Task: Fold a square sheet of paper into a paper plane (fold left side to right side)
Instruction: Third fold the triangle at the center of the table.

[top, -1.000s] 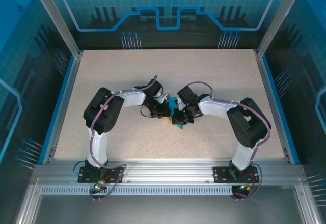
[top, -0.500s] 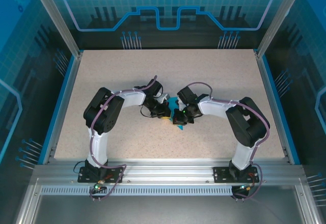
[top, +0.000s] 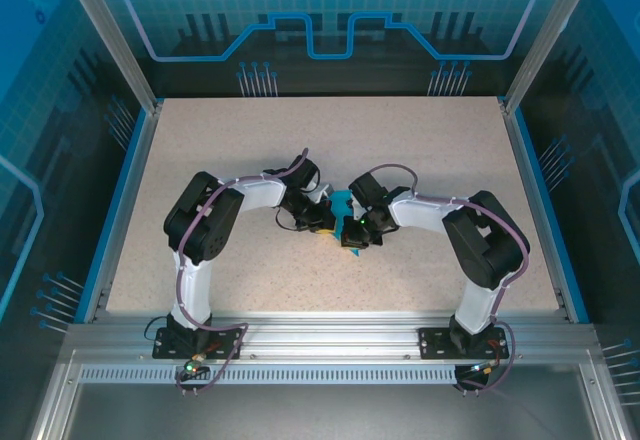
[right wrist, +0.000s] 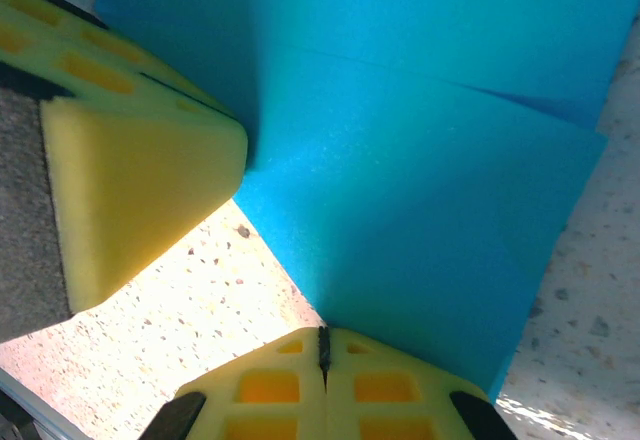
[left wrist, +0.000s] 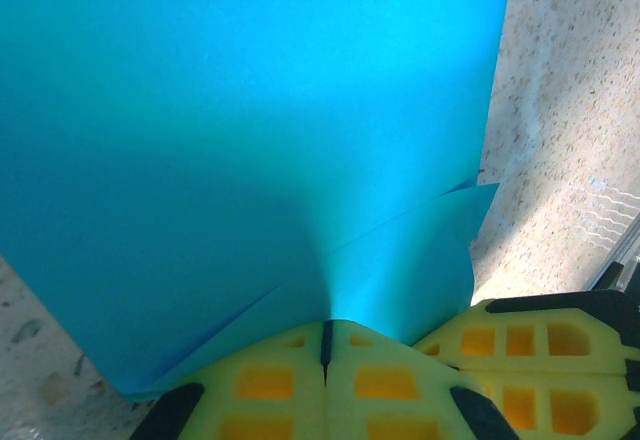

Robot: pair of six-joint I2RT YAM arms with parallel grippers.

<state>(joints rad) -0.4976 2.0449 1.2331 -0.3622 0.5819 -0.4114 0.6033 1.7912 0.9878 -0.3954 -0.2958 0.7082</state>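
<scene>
Starting at the left, the left gripper (left wrist: 325, 328) has its yellow fingers pressed together with no gap between them. The near edge of the sheet of paper (left wrist: 250, 110) runs into their tips, so it appears to be pinched there. From that grip the blue sheet spreads up and away across the speckled table (top: 250, 150). It is no longer one flat layer: a flap overlaps the main surface, and a second corner sticks out to the right beneath it. I judge that at least one fold is already in, though the slim pointed dart is not yet made and the later creases remain to be done. From above, the sheet sits near the middle of the table, mostly covered by the two wrists that meet over it. To the right, the right gripper (right wrist: 323, 335) is also closed, its tips clamped on a lower corner of the same sheet. The paper rises from that corner in layers with a faint crease line across it. The left gripper's finger touches the sheet just beside this corner, so both grips sit close together on the near side of the paper.
</scene>
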